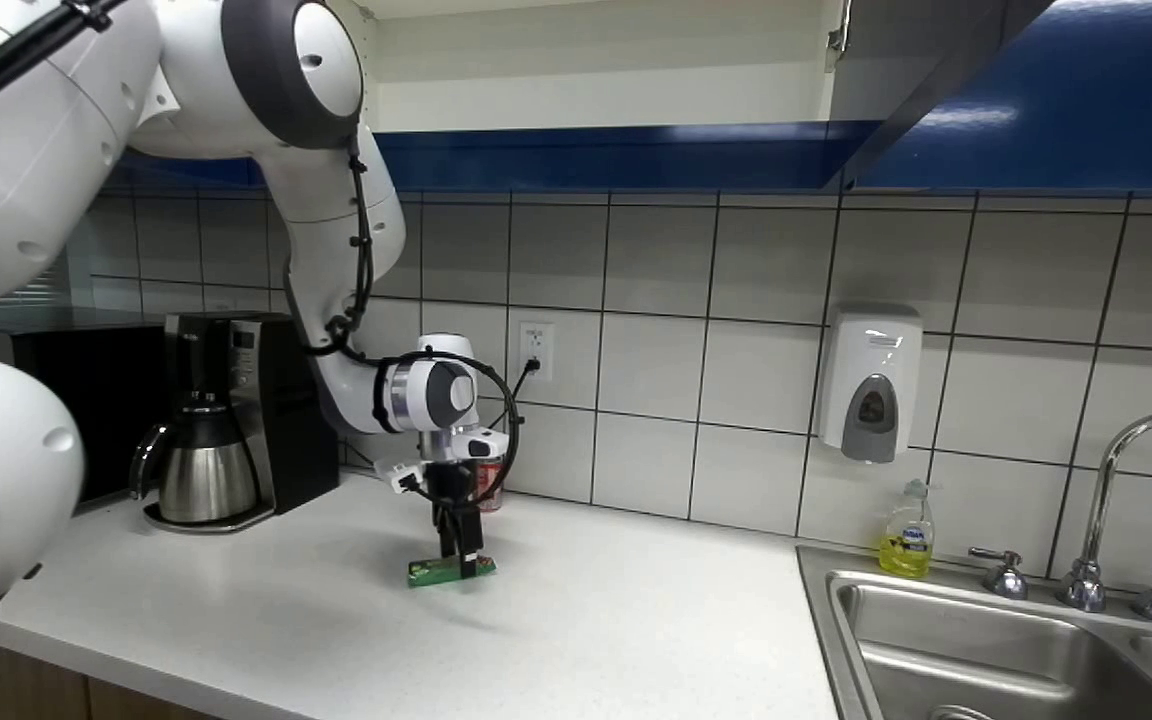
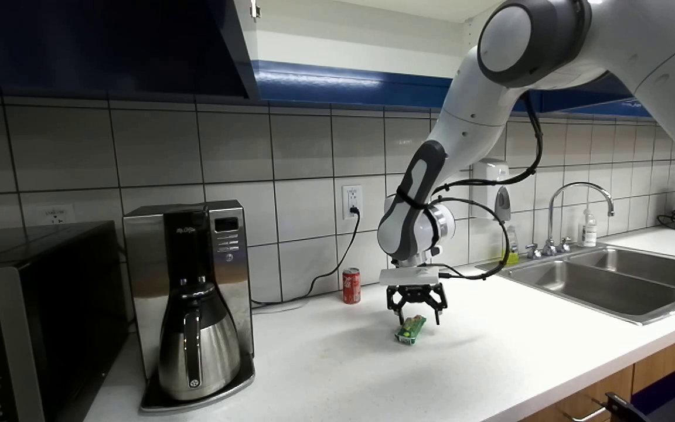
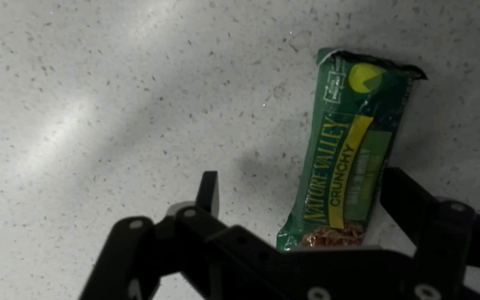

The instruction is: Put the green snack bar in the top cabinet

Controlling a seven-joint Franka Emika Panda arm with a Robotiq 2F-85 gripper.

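The green snack bar (image 1: pixel 432 572) lies flat on the white counter. It also shows in an exterior view (image 2: pixel 411 330) and in the wrist view (image 3: pixel 344 154), where its lower end is hidden by the gripper. My gripper (image 2: pixel 419 320) points down, low over the counter and around the bar. In the wrist view the gripper (image 3: pixel 300 187) is open, one finger on each side of the bar. The right finger is close against the bar's edge; the left is well apart. The top cabinet (image 1: pixel 616 157) is open above, with white interior and blue lower strip, also in an exterior view (image 2: pixel 343 82).
A red can (image 2: pixel 351 286) stands by the tiled wall behind the gripper. A coffee maker (image 2: pixel 197 316) and a microwave (image 2: pixel 38 305) stand along the counter. A sink (image 1: pixel 986 640) with faucet and a soap bottle (image 1: pixel 906 535) is at the opposite end. A soap dispenser (image 1: pixel 872 383) hangs on the wall.
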